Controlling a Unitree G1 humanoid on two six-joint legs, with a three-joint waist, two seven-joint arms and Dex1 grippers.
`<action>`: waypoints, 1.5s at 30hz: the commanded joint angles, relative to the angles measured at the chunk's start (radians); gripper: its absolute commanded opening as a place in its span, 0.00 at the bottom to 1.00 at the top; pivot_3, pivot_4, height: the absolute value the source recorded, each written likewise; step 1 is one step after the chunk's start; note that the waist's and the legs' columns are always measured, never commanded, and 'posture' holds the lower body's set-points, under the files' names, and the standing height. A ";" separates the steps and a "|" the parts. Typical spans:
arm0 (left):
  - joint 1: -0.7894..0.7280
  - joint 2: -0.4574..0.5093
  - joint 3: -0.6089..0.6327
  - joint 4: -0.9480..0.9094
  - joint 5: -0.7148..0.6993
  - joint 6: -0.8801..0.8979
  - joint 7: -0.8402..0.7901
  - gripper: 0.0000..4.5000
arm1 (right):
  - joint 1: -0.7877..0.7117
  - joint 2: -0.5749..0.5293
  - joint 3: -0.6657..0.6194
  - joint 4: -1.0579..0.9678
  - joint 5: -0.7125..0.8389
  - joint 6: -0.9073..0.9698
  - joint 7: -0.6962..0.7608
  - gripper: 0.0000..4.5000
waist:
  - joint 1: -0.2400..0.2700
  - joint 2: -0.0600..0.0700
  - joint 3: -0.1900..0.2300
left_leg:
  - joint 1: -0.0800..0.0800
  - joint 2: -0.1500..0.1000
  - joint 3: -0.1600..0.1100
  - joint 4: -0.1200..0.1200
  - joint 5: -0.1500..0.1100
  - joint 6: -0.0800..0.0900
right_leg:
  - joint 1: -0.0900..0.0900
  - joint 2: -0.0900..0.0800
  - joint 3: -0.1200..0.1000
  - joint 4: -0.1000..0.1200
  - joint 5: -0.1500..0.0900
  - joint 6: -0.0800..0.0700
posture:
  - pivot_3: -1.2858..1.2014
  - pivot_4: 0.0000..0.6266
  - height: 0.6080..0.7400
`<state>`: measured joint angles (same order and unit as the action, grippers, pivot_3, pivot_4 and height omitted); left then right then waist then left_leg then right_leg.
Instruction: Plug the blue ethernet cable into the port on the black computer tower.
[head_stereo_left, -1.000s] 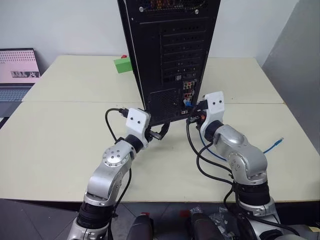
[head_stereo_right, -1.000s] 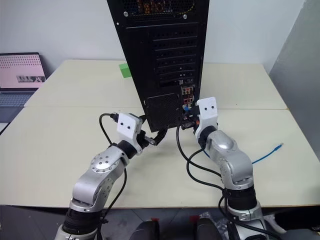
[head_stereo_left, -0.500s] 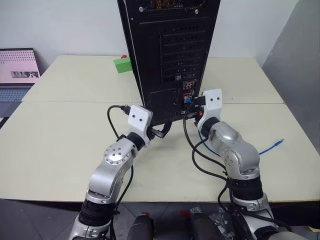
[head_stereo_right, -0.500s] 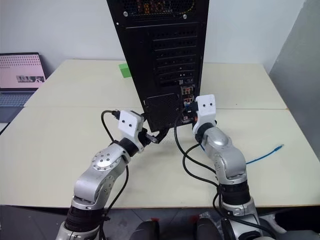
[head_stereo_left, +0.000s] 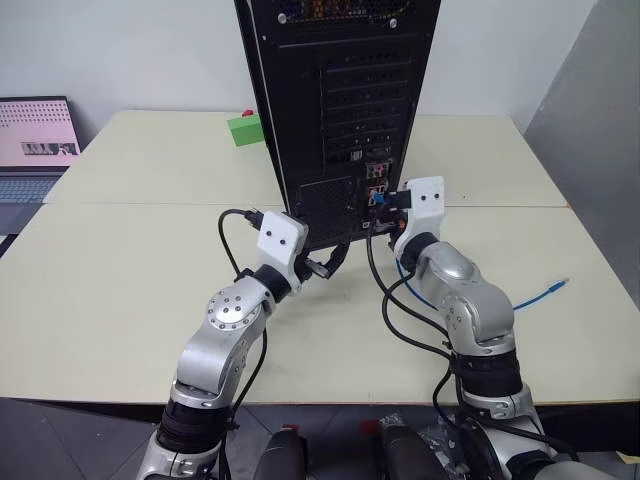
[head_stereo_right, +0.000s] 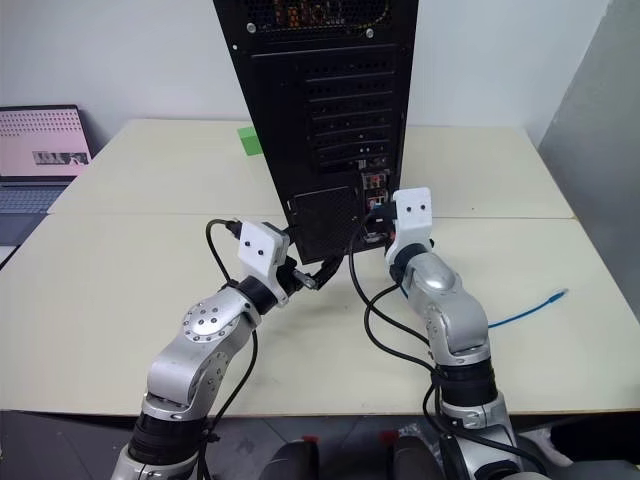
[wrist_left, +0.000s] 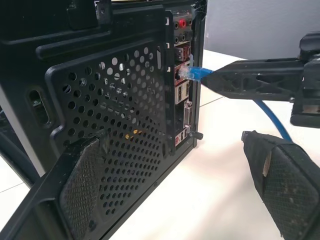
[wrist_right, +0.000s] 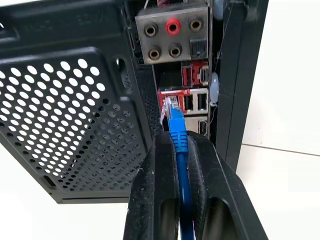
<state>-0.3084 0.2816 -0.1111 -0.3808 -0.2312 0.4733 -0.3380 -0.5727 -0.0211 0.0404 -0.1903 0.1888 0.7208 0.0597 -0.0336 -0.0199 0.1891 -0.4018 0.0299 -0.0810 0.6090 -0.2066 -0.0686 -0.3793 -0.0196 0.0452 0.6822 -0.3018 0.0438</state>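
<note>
My right end effector (wrist_right: 181, 145) pinched the thin, limp blue ethernet cable (wrist_right: 177, 131) just behind its fragile clear plug, at the tall black metal computer tower (wrist_right: 75, 100); left end effector (wrist_left: 175, 185) gaped empty.

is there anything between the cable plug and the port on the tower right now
Nothing visible. The right gripper is shut on the blue cable, and its clear plug sits right at the port on the tower. The open left gripper is lower, beside the vent grille, off that line.
</note>
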 joint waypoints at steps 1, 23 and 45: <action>0.003 0.002 0.005 -0.048 0.009 -0.021 -0.003 1.00 | -0.025 0.008 -0.002 -0.020 -0.003 -0.034 0.001 0.00 | 0.000 0.000 0.000 | 0.000 0.000 0.000 0.000 0.000 0.000 | 0.000 0.000 0.000 0.000 0.000 0.000 | 0.52 0.24 1.00; 0.007 0.005 0.008 -0.048 0.018 -0.021 -0.009 1.00 | -0.051 0.016 0.001 0.016 -0.012 -0.060 0.010 0.00 | -0.001 0.000 0.000 | 0.000 0.000 0.000 0.000 0.000 0.000 | 0.000 0.000 0.000 0.000 0.000 0.000 | 0.52 0.24 1.00; 0.008 0.003 0.005 -0.035 0.027 -0.032 -0.011 1.00 | -0.074 0.022 0.033 0.041 -0.056 -0.034 0.015 0.00 | -0.010 0.000 0.000 | 0.000 0.000 0.000 -0.001 0.000 0.000 | -0.001 0.000 0.001 -0.001 0.000 0.000 | 0.52 0.24 1.00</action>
<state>-0.3029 0.2841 -0.1112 -0.3811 -0.2118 0.4679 -0.3435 -0.6129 -0.0124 0.0626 -0.1280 0.1365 0.6895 0.0792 -0.0432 -0.0198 0.1892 -0.4022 0.0300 -0.0807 0.6085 -0.2067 -0.0686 -0.3801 -0.0195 0.0457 0.6815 -0.3019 0.0439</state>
